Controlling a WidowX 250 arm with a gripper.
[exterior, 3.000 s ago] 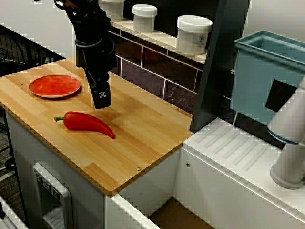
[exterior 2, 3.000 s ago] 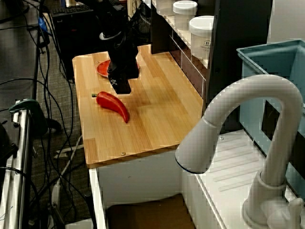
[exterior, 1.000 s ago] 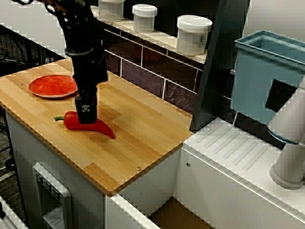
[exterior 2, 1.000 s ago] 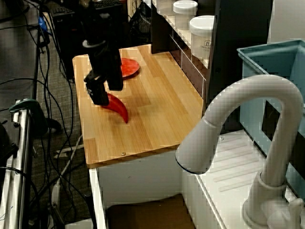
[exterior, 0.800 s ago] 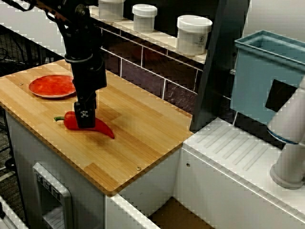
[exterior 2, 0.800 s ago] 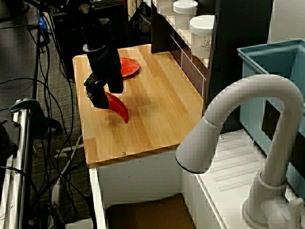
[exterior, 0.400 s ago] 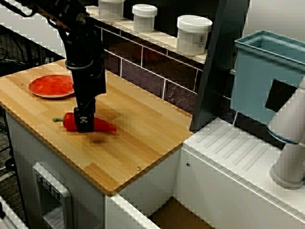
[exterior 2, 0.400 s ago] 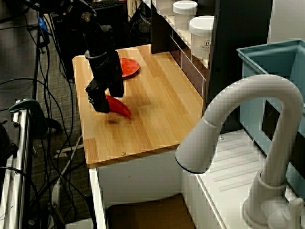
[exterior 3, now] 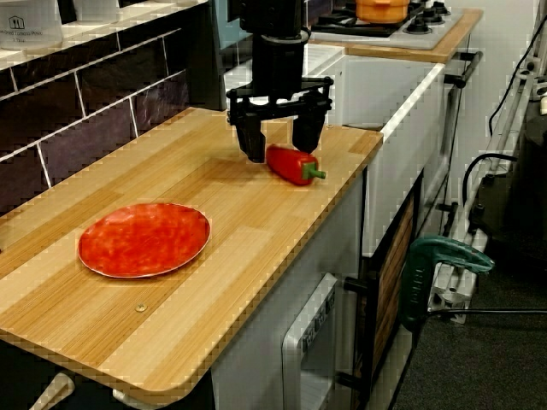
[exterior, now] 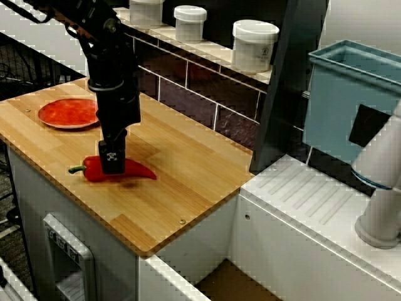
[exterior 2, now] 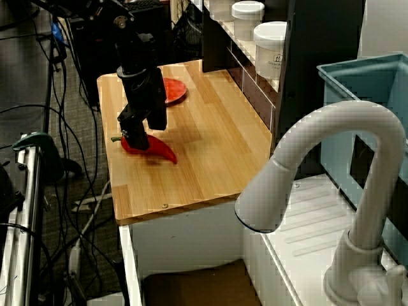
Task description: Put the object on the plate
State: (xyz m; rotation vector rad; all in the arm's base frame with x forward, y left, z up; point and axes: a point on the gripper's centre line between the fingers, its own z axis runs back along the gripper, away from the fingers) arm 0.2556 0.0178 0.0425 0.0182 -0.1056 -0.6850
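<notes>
Hand (exterior 3: 280,145) pointing straight down, fingers astride chili pepper (exterior 3: 294,166).

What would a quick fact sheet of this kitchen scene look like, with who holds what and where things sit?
Surface: wooden counter
End effector: pointing straight down, its fingers on either side of the chili pepper, not gripping it
Chili pepper: red, green stem, at or just above the counter near its front edge
Plate: red-orange, flat on the counter, nothing on it
Background: white jars on a ledge behind the counter
Task status: pepper not yet on the plate
</notes>
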